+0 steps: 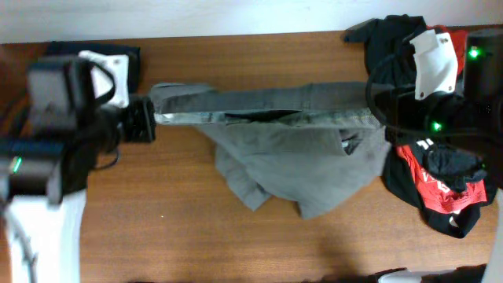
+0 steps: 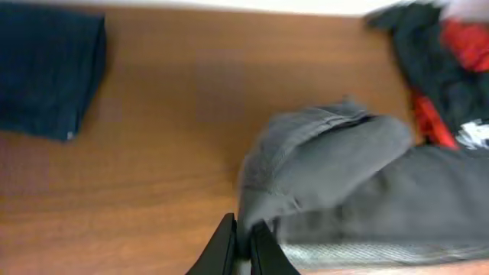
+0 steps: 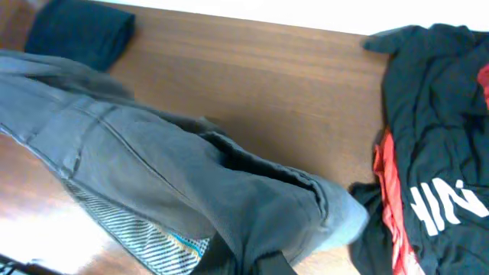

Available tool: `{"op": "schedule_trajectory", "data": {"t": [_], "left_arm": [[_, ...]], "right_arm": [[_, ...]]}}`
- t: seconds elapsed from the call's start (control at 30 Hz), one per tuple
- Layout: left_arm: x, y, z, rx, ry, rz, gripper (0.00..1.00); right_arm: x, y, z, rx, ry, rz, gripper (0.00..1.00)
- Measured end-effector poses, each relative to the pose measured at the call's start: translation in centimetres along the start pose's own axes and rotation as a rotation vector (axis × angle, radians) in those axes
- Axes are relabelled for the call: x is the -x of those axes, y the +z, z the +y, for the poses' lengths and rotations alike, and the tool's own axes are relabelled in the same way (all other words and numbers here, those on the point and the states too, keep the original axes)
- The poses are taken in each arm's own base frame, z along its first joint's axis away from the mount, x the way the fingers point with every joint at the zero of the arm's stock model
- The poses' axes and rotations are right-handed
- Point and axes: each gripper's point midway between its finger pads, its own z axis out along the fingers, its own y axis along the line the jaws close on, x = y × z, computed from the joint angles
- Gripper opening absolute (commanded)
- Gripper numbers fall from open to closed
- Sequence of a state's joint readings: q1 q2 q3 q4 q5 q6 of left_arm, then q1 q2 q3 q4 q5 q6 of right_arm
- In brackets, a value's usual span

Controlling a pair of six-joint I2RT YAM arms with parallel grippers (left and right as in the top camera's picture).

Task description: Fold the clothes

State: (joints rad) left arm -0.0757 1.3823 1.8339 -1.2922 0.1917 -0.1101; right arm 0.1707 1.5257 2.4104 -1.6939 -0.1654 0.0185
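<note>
My left gripper (image 2: 243, 233) and right gripper (image 3: 271, 264) clenched the grey trousers (image 1: 291, 149), stretching them taut across mid-frame for a fold.

table (image 1: 157, 236): smooth wood | trousers (image 1: 291, 149): matt grey cloth (striped lining)

Overhead straight down on table (image 1: 236, 251); wrist views low, close, seemingly inward, grey garment (image 1: 291, 157) common to all.

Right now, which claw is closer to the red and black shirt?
Right. The right claw sits beside the red and black shirt, holding one end of the gray pants. The left claw pinches the other end, across the table.
</note>
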Motion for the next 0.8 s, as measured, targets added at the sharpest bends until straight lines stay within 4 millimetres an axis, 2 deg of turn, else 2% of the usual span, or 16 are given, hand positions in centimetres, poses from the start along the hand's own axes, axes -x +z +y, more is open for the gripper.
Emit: {"op": "schedule_trajectory", "data": {"t": [0.13,0.23,0.27,0.33,0.47,0.63,0.8], "left_arm": [[-1.0,6.2,1.9,0.041,-0.03,0.161,0.07],[-1.6,10.3,3.0,0.063,-0.037,0.244,0.07],[-1.7,11.0,3.2,0.066,-0.039,0.256,0.07],[-1.9,12.6,3.8,0.076,-0.041,0.282,0.15],[-1.4,14.0,4.2,0.081,-0.037,0.272,0.31],[0.6,14.7,4.2,0.075,-0.015,0.192,0.3],[0.8,14.8,4.1,0.067,0.041,0.182,0.26]], "right_arm": [[-0.2,3.2,-0.6,-0.008,0.011,0.086,0.04],[-0.9,8.9,-0.9,-0.003,0.014,0.221,0.04],[-1.1,10.3,-0.9,-0.004,0.013,0.251,0.04],[-1.9,13.9,-0.9,0.0,0.01,0.332,0.04],[-2.0,15.9,-0.8,0.004,0.005,0.36,0.04],[-1.8,15.9,-0.8,0.001,0.003,0.349,0.04],[-1.8,15.9,-0.8,0.001,0.001,0.348,0.04]]}}
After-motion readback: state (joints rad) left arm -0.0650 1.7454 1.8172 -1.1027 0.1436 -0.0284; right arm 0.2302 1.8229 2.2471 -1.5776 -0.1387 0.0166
